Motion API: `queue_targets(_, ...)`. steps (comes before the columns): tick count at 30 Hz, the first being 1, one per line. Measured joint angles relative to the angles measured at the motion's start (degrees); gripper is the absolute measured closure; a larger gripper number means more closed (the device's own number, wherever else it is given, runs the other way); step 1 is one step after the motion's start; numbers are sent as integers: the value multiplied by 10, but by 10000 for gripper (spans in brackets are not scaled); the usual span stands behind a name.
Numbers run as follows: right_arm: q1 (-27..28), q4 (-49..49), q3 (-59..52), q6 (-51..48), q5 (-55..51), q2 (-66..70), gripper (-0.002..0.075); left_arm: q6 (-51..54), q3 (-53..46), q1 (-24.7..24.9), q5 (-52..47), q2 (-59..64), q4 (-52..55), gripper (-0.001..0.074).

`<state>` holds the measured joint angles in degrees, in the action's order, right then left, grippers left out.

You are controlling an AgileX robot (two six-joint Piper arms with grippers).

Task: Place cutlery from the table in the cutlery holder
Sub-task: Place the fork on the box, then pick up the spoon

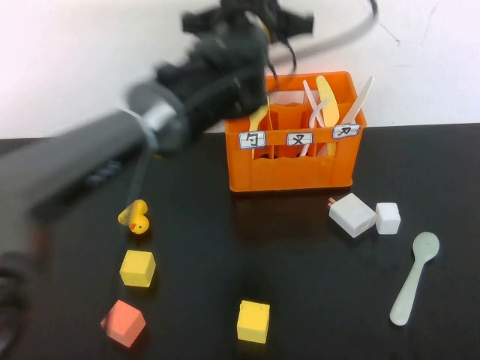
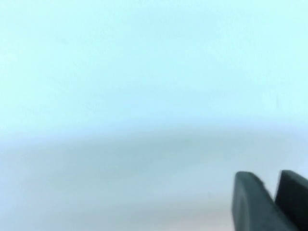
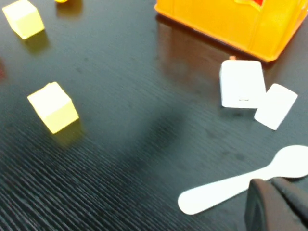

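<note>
Left jaws closing, right jaws shut: left gripper (image 1: 247, 19) upper centre above holder (image 1: 292, 161); right gripper (image 3: 279, 207) beside spoon (image 1: 412, 277), lower right.

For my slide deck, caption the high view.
Left gripper raised over the cutlery holder; mint-green spoon remains on the table.

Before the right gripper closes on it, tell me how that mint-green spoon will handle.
The mint-green spoon looks thin and plastic, so probably light and fairly stiff. It lies flat on the table, so pinching its handle may be fiddly, and it could slide. The right gripper is off to the side of it; the left gripper is raised by the cutlery holder.
</note>
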<state>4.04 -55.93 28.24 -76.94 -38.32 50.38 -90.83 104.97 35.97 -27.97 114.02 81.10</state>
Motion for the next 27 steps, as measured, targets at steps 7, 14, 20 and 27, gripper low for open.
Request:
queue_targets(7, 0, -5, 116, 25, -47, 143, 728, 341, 0, 0, -131, -123, -319, 729)
queue_targets(14, -64, 144, 242, 190, -30, 277, 728, 519, -57, -4, -231, -211, -539, 735)
queue_targets(20, -176, 451, 307, 485, -42, 357, 728, 512, -210, -6, -203, -332, -554, 735)
queue_targets(27, -193, 535, 317, 569, -49, 445, 728, 463, -439, -6, -135, -508, -571, 736)
